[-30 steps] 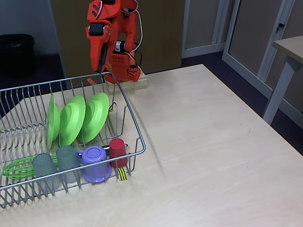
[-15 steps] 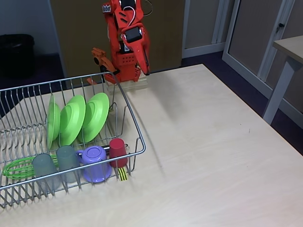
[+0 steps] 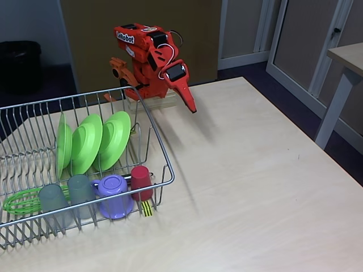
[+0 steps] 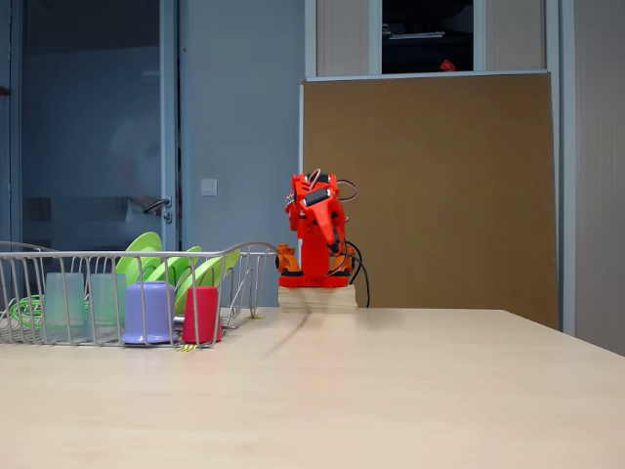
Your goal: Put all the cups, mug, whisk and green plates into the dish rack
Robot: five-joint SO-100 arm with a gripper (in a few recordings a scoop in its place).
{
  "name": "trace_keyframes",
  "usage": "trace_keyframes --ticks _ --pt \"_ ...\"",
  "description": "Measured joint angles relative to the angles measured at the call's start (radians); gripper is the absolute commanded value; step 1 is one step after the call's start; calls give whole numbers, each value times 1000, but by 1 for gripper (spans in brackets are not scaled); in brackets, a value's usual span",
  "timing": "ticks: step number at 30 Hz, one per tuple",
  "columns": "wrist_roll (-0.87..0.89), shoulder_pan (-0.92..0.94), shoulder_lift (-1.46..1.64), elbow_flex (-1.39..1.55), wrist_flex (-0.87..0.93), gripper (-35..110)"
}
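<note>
A pale wood table in an office room, with furniture and doors around it.

The table point(image 3: 255, 187) has a light, faintly grained top. At its far edge a small wooden block point(image 3: 156, 102) sits on the top, with black cables point(image 4: 361, 274) trailing behind it. Behind the far edge stands a brown board point(image 4: 439, 186). A black bin point(image 3: 20, 62) stands on the dark floor beyond the far left corner. Past the right edge another table point(image 3: 343, 73) with a grey leg shows. A light switch point(image 4: 207, 187) sits on the grey wall beside a glass door.
</note>
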Motion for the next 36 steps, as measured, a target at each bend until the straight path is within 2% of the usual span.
trace_keyframes --ticks 4,10,14,36 --pt "-18 -31 9 9 64 0" --pt "-124 -44 17 14 262 0" --pt "-126 -67 18 14 362 0" --pt "-127 -118 26 14 376 0"
